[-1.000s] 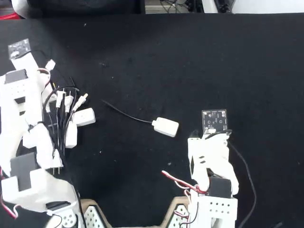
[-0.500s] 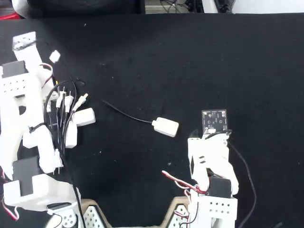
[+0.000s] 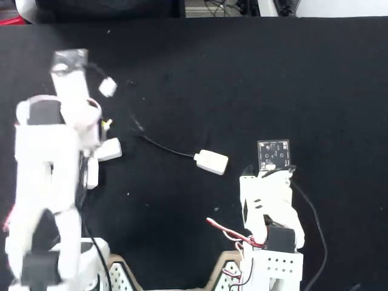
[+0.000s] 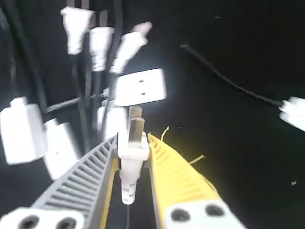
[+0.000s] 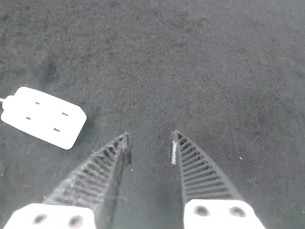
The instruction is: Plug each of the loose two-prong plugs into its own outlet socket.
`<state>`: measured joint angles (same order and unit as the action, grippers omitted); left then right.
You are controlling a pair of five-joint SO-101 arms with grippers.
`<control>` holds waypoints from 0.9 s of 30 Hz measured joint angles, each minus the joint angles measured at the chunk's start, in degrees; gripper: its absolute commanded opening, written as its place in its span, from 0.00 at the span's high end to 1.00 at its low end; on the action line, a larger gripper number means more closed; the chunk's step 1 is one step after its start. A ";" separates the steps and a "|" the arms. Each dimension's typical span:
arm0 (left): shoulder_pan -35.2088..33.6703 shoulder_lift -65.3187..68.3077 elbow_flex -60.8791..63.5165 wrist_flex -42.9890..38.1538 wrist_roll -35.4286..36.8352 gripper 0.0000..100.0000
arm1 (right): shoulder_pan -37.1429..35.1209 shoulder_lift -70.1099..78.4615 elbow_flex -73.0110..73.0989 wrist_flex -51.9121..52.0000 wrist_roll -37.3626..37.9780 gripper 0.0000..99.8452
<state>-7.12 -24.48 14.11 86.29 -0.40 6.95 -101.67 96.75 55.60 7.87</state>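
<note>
My left gripper (image 4: 132,138) is shut on a white two-prong plug (image 4: 131,151), held upright between its grey and yellow fingers. The prongs point at a white outlet block (image 4: 140,87) just beyond them, not touching it. Three more white plugs (image 4: 97,45) on black cables lie past that block. Other white blocks (image 4: 21,129) lie beside the gripper. In the high view the left arm (image 3: 51,157) covers this cluster, with one block (image 3: 108,149) showing at its edge. My right gripper (image 5: 149,143) stands open over bare black cloth, close to a separate outlet block (image 5: 44,117).
A thin black cable (image 3: 160,145) runs from the separate outlet block (image 3: 211,161) at mid-table towards the cluster, ending loose on the cloth. The right arm (image 3: 270,200) stands near the front edge. The black tablecloth (image 3: 254,79) stretches wide at the back and right.
The left arm has swung up and to the right over the plug and outlet cluster, now hiding most of it. The right arm has not moved.
</note>
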 measured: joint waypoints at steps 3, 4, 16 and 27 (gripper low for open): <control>6.51 -7.82 10.55 -5.89 -2.37 0.97 | 0.00 0.00 0.00 0.00 0.00 0.87; 9.14 -9.14 13.80 -7.38 -3.87 0.97 | 0.00 0.00 0.00 0.00 0.00 0.87; 33.32 -10.99 37.54 -24.53 -7.82 0.70 | 0.00 0.00 0.00 0.00 0.00 0.87; 14.95 -13.80 29.10 -11.16 -16.44 0.74 | -0.53 0.00 0.00 0.00 0.00 0.87</control>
<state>7.82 -38.29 43.21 75.12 -16.84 6.42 -101.67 96.75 55.60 7.87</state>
